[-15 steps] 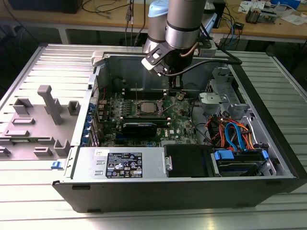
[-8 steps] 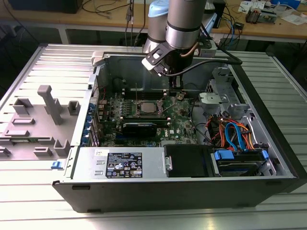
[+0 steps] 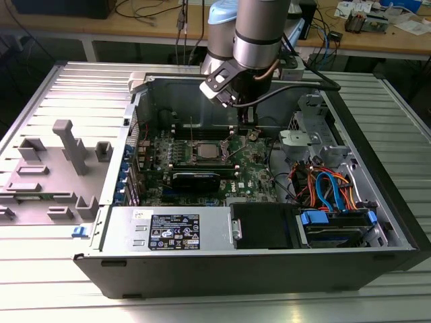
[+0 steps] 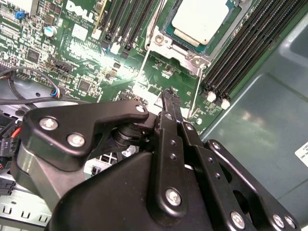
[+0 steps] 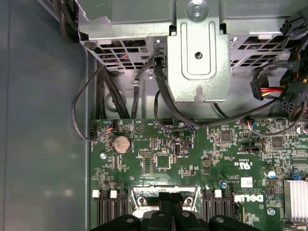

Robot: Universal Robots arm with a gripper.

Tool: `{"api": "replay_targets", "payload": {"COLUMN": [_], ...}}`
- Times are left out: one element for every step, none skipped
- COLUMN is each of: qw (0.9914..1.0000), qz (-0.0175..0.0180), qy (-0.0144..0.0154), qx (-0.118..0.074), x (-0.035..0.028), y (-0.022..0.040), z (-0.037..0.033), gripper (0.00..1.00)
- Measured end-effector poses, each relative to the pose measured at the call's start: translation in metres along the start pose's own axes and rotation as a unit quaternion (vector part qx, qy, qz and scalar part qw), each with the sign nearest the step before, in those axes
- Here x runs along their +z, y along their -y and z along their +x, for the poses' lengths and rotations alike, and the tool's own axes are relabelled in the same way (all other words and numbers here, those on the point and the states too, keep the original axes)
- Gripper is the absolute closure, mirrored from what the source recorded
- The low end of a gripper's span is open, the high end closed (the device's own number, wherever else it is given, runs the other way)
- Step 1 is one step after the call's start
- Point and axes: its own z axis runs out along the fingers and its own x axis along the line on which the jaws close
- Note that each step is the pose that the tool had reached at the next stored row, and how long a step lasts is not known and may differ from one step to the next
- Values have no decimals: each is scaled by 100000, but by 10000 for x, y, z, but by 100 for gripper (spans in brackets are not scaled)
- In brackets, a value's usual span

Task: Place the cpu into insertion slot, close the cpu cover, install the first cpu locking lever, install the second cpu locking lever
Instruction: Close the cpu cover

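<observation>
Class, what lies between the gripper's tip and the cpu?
In the second wrist view, the silvery end of the cpu cover and a strip of green board lie between the gripper and the cpu.

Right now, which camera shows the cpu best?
The second wrist view: the cpu sits close up, its silver top framed by the cpu cover. In the exterior view it is a small grey square mid-board. The first wrist view catches the cpu cover's edge.
</observation>
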Motion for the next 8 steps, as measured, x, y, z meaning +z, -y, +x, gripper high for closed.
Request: {"api": "replay_targets", "payload": {"qw": [100000,100000,100000,100000,100000,100000,100000,100000], "qz": [10,8,9,3,5,15,17,17], "qy": [5,7,16,44,115,167,184,188], "qx": [-8,-12,-12,-9,-12,-19,-13,-12], "x": [1,2,4,9,12,14,17,19], "y": [-22,-46,-61,-107,-145,-195,-224,-240], "z": [0,0,0,1,2,3,3,4], "gripper": [89,89,89,89,89,89,89,89]}}
